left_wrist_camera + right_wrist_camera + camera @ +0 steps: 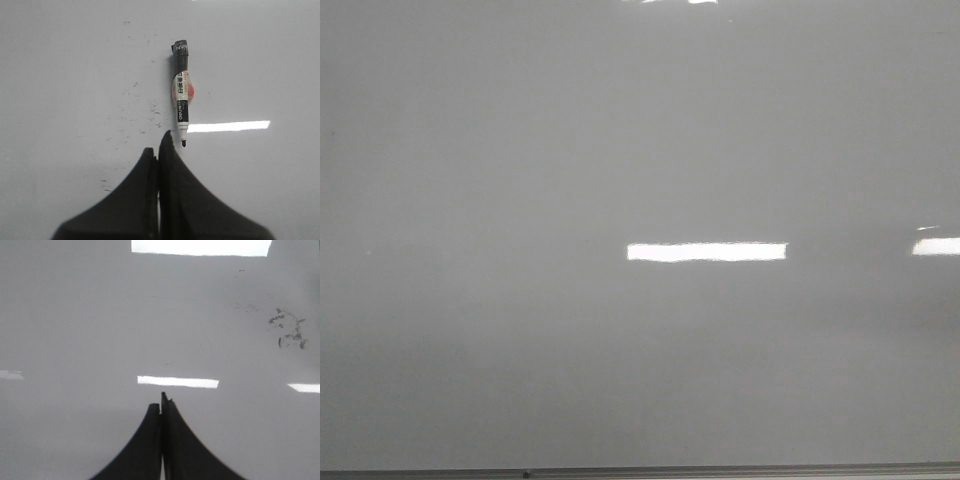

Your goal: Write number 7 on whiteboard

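The whiteboard (pixel 520 200) is a glossy pale grey surface filling the front view, with a thin grey strip (pixel 720 470) along its lower edge. No number 7 shows on it in any view. In the left wrist view a black and white marker (pixel 181 92) with an orange label lies on the board, uncapped, its tip pointing toward my left gripper (pixel 159 145). That gripper is shut and empty, just short of the tip. My right gripper (pixel 161 402) is shut and empty over bare board (pixel 75 340). Neither gripper shows in the front view.
Bright white rectangular light reflections (pixel 706 251) lie on the board. Faint old marker smudges (pixel 290 330) show in the right wrist view, and small dark specks (pixel 150 107) lie beside the marker in the left wrist view.
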`<state>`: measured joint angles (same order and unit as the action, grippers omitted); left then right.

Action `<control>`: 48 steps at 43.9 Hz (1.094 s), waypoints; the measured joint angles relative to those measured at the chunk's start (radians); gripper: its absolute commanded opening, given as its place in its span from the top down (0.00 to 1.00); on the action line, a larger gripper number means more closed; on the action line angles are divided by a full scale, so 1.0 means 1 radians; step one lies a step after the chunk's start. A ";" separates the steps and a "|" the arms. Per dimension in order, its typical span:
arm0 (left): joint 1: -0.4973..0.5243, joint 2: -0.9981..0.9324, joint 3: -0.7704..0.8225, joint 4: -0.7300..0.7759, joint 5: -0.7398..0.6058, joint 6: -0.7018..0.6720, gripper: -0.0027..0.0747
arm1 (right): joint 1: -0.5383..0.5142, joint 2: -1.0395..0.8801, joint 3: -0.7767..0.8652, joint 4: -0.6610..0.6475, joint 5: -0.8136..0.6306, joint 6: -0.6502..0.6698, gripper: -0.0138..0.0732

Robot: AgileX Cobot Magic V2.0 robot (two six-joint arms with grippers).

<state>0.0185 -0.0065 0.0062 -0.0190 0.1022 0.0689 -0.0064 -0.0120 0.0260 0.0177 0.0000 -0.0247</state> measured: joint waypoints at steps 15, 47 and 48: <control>0.000 0.000 0.000 0.000 0.000 0.000 0.99 | 0.000 0.000 0.000 0.000 0.000 0.000 0.92; 0.000 0.000 0.000 -0.016 -0.026 0.000 0.99 | 0.000 0.000 0.000 0.000 -0.005 0.000 0.92; 0.000 0.000 0.000 -0.021 -0.033 0.000 0.99 | 0.000 0.000 0.000 0.000 -0.005 0.000 0.92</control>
<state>0.0185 -0.0065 0.0062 -0.0398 0.0693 0.0689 -0.0064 -0.0120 0.0260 0.0177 -0.0055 -0.0247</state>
